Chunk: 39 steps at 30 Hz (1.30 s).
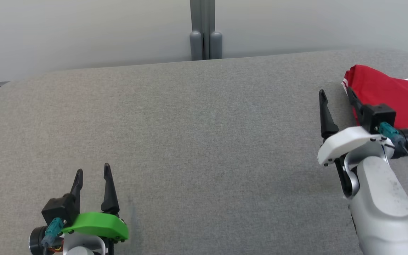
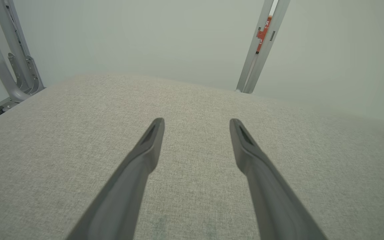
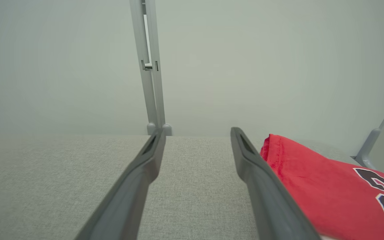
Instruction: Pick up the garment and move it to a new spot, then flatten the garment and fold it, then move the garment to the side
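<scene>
The red garment [image 1: 384,88] lies folded at the far right of the grey worktop [image 1: 204,134], with dark numerals showing on top. The right tool [image 1: 335,90] hangs right at its left edge, fingers spread wide and gripping nothing; whether its right finger touches the cloth, I cannot tell. The left tool [image 1: 93,168] sits near left, also wide open and empty, well apart from the garment. Beyond the far edge a grey post [image 1: 206,35] stands against the pale wall [image 1: 83,32].
</scene>
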{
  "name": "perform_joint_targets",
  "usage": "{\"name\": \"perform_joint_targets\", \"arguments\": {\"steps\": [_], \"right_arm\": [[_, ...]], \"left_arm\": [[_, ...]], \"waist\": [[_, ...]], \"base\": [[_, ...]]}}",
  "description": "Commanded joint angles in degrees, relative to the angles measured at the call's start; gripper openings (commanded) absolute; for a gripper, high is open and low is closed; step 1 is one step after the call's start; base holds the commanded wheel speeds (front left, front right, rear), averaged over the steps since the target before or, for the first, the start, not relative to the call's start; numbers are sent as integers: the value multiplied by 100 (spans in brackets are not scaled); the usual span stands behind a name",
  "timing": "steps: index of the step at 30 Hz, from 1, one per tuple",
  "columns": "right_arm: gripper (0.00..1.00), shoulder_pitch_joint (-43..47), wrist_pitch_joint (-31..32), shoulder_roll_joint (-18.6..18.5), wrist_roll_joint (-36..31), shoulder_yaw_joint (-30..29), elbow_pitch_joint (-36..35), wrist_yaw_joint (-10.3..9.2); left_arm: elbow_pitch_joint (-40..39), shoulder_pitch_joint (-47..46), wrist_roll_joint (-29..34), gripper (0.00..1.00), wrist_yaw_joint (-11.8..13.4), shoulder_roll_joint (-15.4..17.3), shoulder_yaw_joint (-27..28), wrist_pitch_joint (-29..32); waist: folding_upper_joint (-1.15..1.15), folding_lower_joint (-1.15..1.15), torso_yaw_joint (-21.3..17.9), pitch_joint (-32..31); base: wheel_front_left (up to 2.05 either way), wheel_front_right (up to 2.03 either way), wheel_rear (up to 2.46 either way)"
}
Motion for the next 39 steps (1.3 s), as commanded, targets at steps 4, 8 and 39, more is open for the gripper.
{"name": "perform_joint_targets", "arguments": {"steps": [4,8,39], "right_arm": [[100,797,-14,97,160,-25,-858,-6],[100,1523,-10,148,394,-4,-1514,-6],[100,2934,186,151,1032,427,-2531,-6]], "left_arm": [[-37,199,153,100,66,-14,-13,-16],[-70,328,245,100,66,-22,-96,-16],[-585,675,195,100,267,-34,-518,-17]], "waist": [[0,0,168,-113],[0,0,246,-160],[0,0,298,-268]], "base": [[0,0,0],[0,0,0],[0,0,0]]}}
